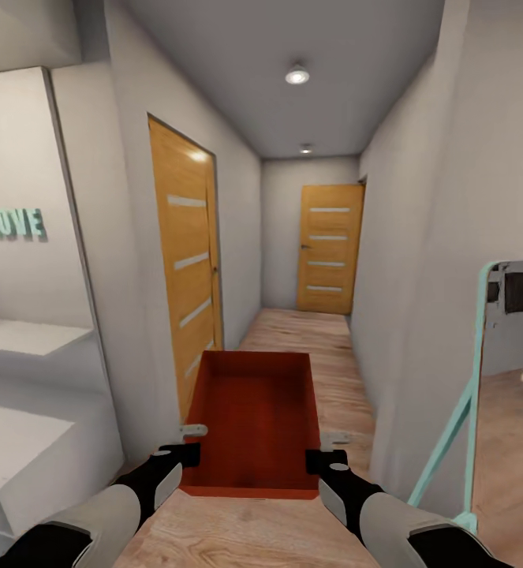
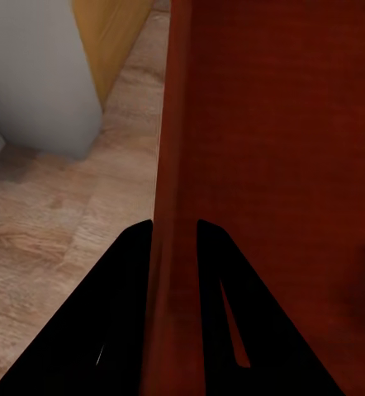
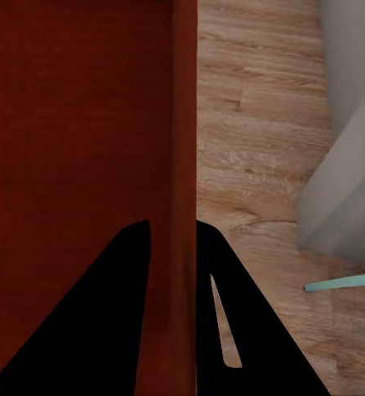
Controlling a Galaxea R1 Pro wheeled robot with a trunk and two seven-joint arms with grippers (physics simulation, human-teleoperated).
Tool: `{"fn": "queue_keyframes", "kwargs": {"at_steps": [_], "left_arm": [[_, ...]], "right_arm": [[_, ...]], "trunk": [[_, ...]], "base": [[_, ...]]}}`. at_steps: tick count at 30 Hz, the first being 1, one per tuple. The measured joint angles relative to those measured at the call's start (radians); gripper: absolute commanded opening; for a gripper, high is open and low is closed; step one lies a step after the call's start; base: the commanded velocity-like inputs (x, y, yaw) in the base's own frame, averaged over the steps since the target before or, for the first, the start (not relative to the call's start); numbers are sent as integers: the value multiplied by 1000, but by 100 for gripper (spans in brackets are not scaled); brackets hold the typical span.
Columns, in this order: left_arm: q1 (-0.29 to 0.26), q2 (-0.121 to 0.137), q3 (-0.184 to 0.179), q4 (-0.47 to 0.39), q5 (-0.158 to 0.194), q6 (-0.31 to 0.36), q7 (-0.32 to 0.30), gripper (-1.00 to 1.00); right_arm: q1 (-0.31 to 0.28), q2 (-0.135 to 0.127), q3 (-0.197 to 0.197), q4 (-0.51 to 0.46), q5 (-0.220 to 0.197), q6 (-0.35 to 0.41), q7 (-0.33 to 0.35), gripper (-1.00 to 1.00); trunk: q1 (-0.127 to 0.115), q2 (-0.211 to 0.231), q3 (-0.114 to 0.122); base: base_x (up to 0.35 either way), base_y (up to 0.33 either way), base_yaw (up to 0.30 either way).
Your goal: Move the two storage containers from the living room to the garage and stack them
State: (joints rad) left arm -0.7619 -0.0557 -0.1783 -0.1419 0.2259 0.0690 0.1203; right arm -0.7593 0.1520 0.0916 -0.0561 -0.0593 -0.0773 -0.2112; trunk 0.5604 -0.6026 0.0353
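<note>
A home hallway: narrow white walls, a wood-plank floor [image 1: 308,347], two wooden doors, one at the left [image 1: 184,268] and one at the far end [image 1: 330,248], round ceiling lights [image 1: 296,76], "LOVE" wall letters [image 1: 15,224], and a teal-framed mirror [image 1: 498,355] leaning at the right

Two recessed ceiling lights [image 1: 296,76] are illuminating the corridor evenly; glare is spotting the near door [image 1: 184,268]; edges are rendering soft, wide-angle stretching visible, shadows faint.

The storage container [image 1: 255,422] hangs between left claw [image 1: 188,443] and right claw [image 1: 328,450], facing a corridor door [image 1: 329,248].
</note>
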Motion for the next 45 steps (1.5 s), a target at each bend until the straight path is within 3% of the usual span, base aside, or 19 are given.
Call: {"fn": "queue_keyframes", "kwargs": {"at_steps": [20, 33, 45], "left_arm": [[0, 0, 0, 0, 0, 0, 0, -100], [0, 1, 2, 0, -1, 0, -2, -100], [0, 4, 4, 1, -2, -1, -8, -100]], "right_arm": [[0, 0, 0, 0, 0, 0, 0, -100], [0, 0, 0, 0, 0, 0, 1, -100], [0, 2, 0, 0, 0, 0, -1, -100]], "trunk": [[0, 0, 0], [0, 0, 0], [0, 0, 0]], "base": [[316, 187, -273], [317, 164, -13], [323, 16, 0]]}}
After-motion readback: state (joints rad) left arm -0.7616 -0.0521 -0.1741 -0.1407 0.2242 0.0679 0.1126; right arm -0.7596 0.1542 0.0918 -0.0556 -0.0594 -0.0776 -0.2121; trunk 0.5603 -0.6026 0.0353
